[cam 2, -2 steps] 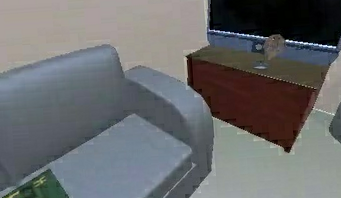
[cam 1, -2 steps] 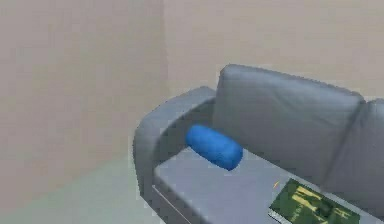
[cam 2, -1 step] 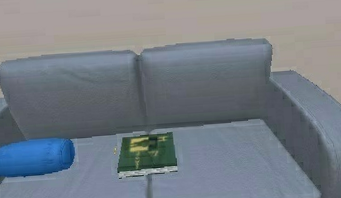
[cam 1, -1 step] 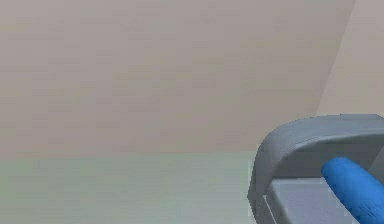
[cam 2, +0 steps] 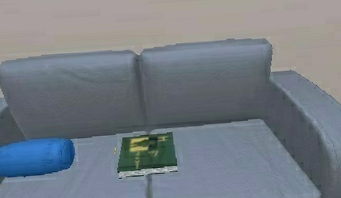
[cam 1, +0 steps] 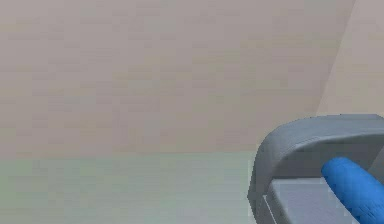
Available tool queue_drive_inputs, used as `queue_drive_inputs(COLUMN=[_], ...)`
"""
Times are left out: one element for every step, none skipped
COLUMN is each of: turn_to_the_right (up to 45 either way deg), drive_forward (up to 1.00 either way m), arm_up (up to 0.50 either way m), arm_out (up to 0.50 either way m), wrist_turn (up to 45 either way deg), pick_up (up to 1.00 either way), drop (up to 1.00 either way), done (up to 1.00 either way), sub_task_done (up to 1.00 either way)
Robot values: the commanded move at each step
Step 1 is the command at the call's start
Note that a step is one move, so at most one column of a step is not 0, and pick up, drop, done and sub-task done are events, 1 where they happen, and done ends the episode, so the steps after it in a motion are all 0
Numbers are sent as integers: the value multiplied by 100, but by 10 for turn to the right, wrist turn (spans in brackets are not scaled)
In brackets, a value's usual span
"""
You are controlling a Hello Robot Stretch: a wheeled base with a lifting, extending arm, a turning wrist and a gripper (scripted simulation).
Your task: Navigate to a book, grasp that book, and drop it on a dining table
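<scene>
In the arm side view, the flat green-covered book [cam 2: 148, 154] lies at the lower middle of the frame on the seat of a grey fabric two-seat sofa [cam 2: 207, 79], near a blue cylindrical bolster cushion [cam 2: 32, 158] at lower left. I judge I'm squared up to the sofa so the arm can reach straight out to the book. I cannot tell the end effector's state; the book rests on the seat, not yet grasped.
</scene>
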Motion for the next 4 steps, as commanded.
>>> queue_drive_inputs(turn_to_the_right=[0,0,0,0], drive_forward=[0,0,0,0], arm_up=[12,0,0,0], arm_out=[0,42,0,0], wrist_turn=[0,0,450,450], pick_up=[0,0,0,0], drop=[0,0,0,0], done=[0,0,0,0], sub_task_done=[0,0,0,0])
